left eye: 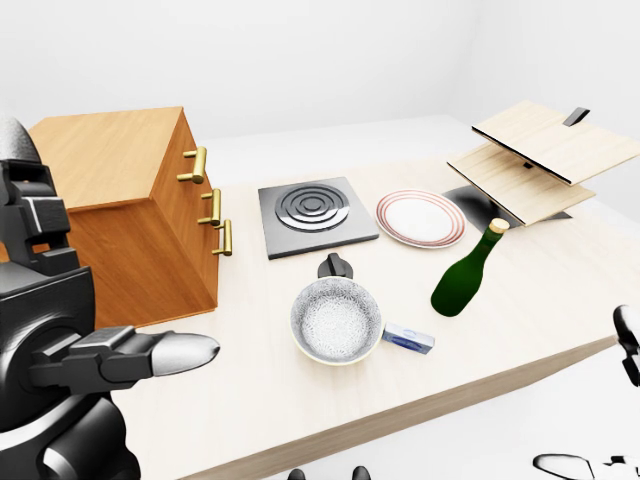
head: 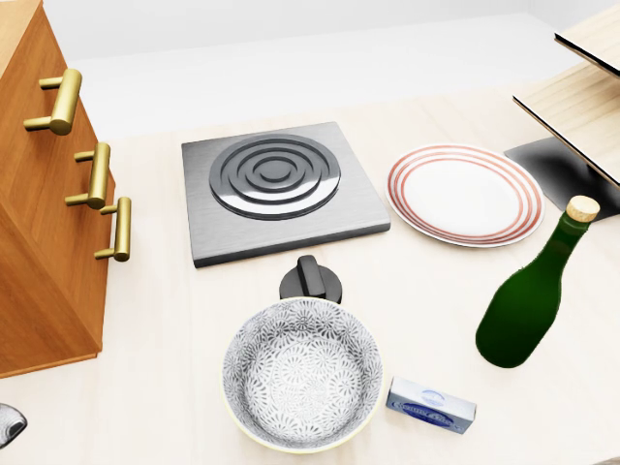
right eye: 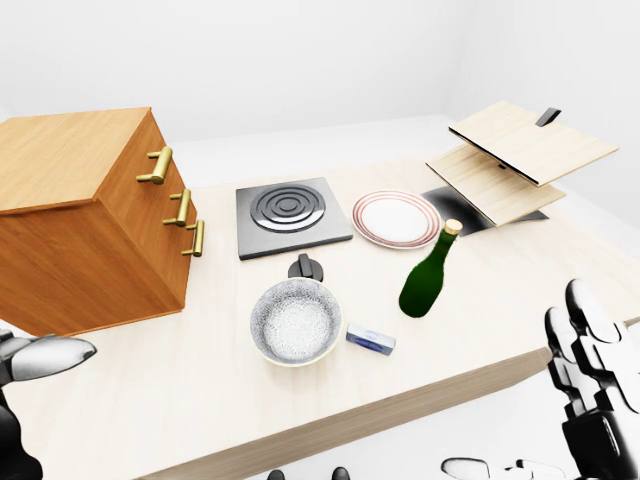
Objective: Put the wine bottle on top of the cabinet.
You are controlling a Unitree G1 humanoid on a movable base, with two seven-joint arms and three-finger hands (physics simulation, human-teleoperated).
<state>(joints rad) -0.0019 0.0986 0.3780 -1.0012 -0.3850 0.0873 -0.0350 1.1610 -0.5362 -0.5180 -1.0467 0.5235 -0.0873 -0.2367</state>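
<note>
Standing upright, the wine bottle [head: 528, 300] points its cork up.

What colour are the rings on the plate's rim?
Red rings on a white plate; clearest in the head view.

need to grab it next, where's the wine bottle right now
The wine bottle stands upright at the right of the head view, below the striped plate and up-right of the small blue box; neither hand holds it.
</note>
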